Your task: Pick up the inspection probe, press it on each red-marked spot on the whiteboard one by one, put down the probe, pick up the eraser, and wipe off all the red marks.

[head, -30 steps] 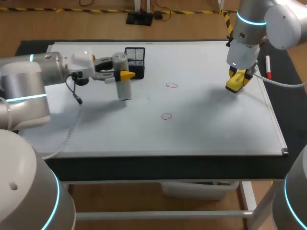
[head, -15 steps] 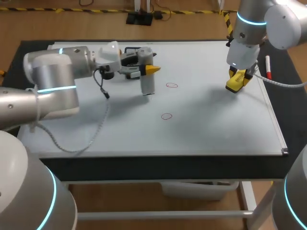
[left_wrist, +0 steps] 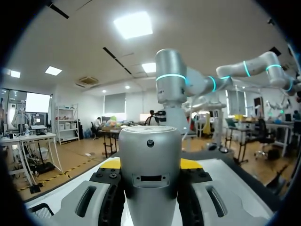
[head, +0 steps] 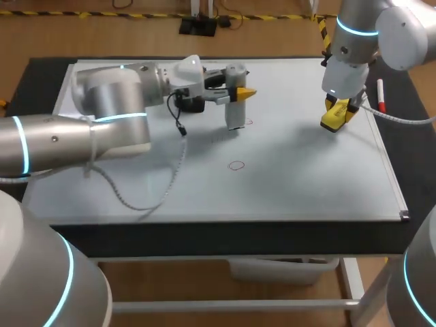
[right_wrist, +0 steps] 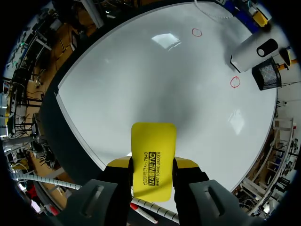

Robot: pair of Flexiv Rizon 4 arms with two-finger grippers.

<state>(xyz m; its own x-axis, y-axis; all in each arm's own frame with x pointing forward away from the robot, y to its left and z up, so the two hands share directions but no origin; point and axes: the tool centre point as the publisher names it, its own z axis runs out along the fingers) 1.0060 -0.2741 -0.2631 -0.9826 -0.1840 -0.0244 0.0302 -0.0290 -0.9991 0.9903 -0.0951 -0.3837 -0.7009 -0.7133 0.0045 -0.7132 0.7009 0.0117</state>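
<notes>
My left gripper [head: 237,92] is shut on the silver cylindrical probe [head: 235,109], held upright over the whiteboard [head: 306,177]. The probe's lower end is right beside the far red mark [head: 246,122]; I cannot tell whether it touches the board. A second red mark [head: 236,165] lies nearer the front. In the left wrist view the probe [left_wrist: 149,174] fills the gap between the fingers of the left gripper [left_wrist: 150,165]. At the board's right side my right gripper [head: 338,109] is shut on the yellow eraser [head: 334,118]; the eraser [right_wrist: 153,160] hangs above the board.
A red marker [head: 380,95] lies just off the board's right edge. A black mesh basket [right_wrist: 265,75] stands at the back, left of the probe [right_wrist: 251,52] and mostly hidden by my left arm in the head view. Both red marks [right_wrist: 196,32] [right_wrist: 235,82] show ahead of the eraser.
My left arm has swung to the right with the probe, from beside the mesh basket to the far red mark. The right arm and eraser have stayed still.
</notes>
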